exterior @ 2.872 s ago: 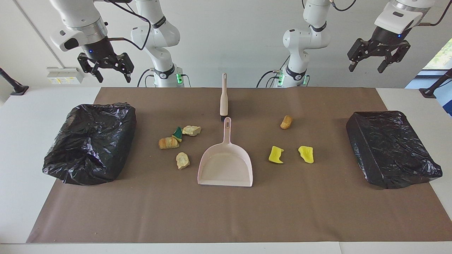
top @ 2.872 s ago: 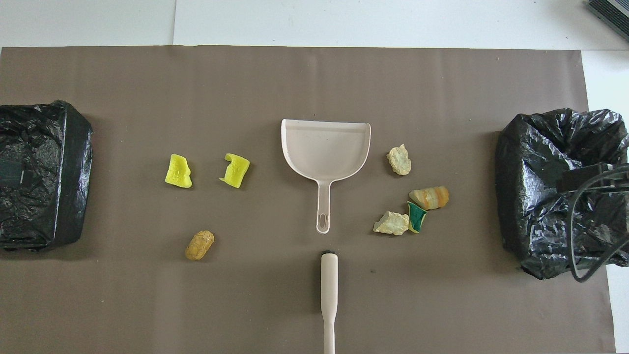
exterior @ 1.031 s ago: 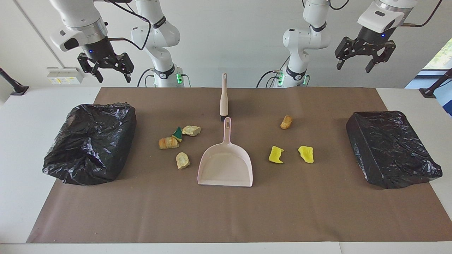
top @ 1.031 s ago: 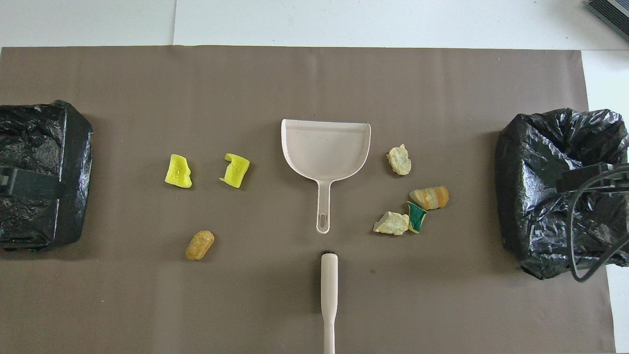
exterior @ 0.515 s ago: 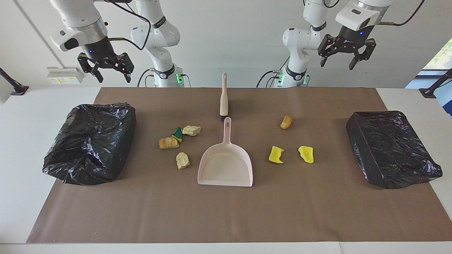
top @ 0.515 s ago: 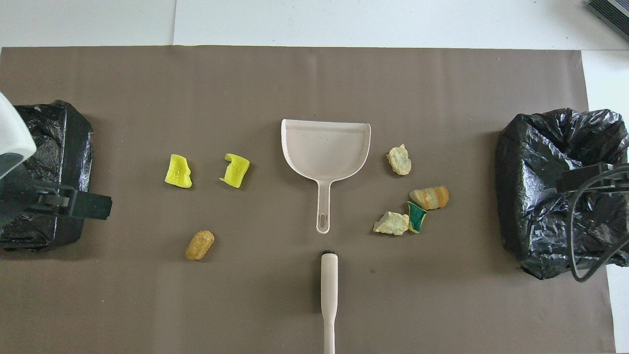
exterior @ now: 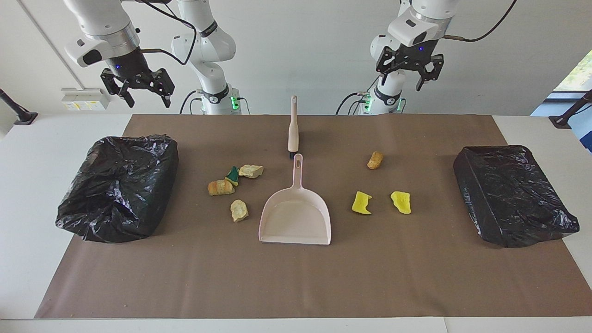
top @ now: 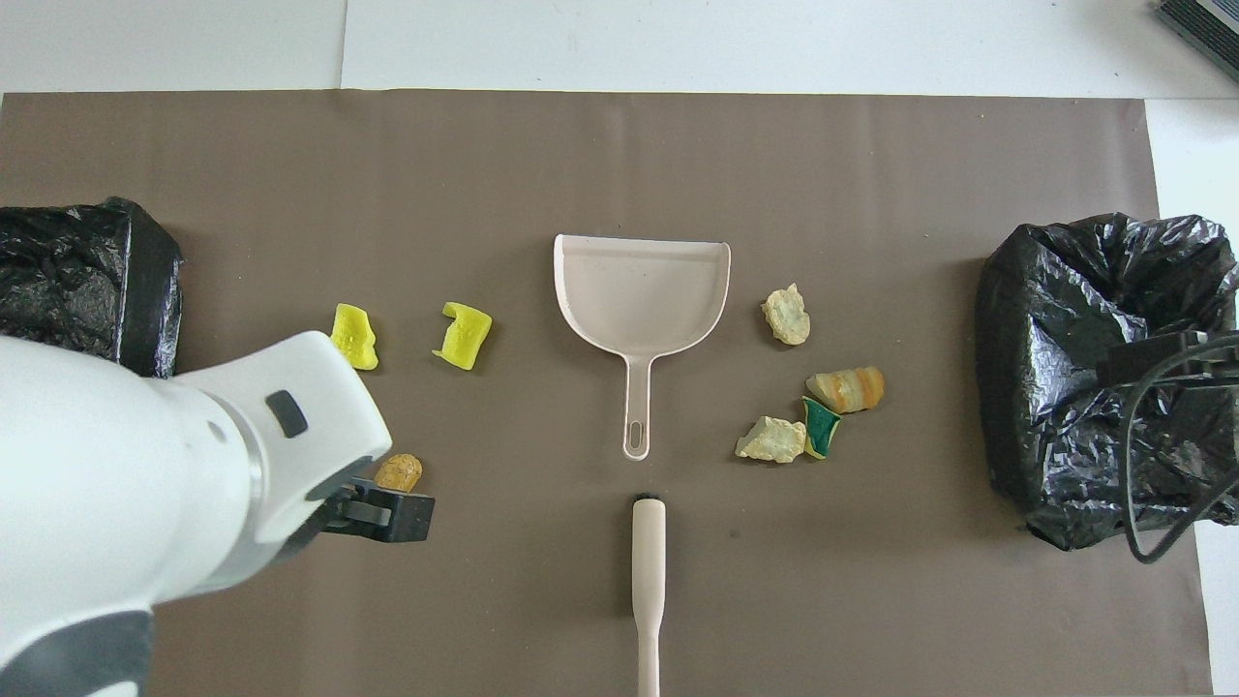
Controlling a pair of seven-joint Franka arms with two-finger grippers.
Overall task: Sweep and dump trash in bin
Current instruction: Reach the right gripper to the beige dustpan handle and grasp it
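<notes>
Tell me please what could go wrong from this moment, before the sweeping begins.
1. The brush lies end to end with the dustpan handle; grasping one might nudge the other.
2. The trash lies spread on both sides of the dustpan, so a sweep may scatter or miss lumps.
3. Both the left gripper and the right gripper hang open and empty, high above the table; nothing is gripped yet.

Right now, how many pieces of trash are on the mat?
7. Four lumps lie by the dustpan toward the right arm's end; two yellow lumps and one tan lump toward the left arm's. None looks hidden.
</notes>
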